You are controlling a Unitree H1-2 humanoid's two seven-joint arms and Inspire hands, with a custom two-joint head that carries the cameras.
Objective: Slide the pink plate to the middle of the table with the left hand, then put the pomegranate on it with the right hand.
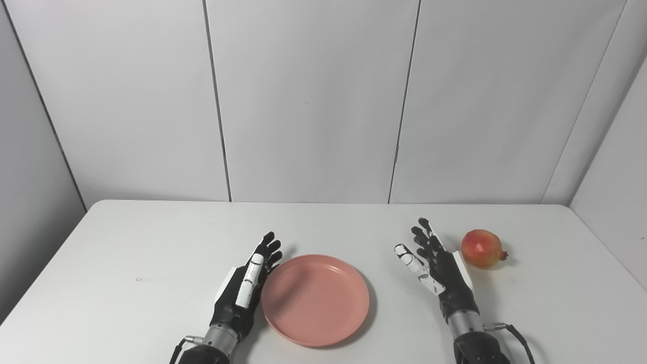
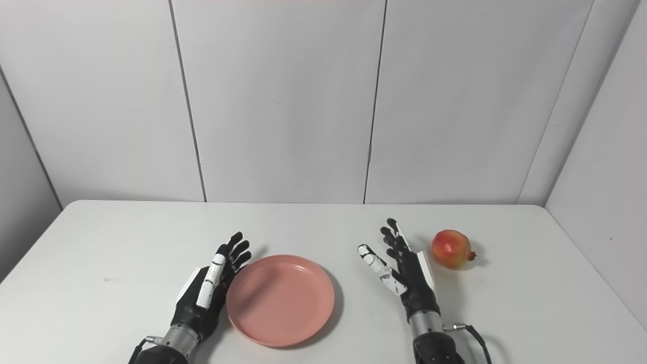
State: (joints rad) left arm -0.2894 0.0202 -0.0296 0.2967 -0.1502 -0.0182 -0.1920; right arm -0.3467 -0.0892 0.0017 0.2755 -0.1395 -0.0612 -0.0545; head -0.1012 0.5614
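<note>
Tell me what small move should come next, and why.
Probably swing the right hand right toward the pomegranate: the pink plate already lies about mid-table beside the open left hand, and the fruit sits untouched just beyond.

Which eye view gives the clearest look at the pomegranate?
Nearly a tie. The left eye view shows the pomegranate slightly larger, with little or no gap from the right hand. The right eye view shows it whole too, crown pointing right, on the table.
</note>
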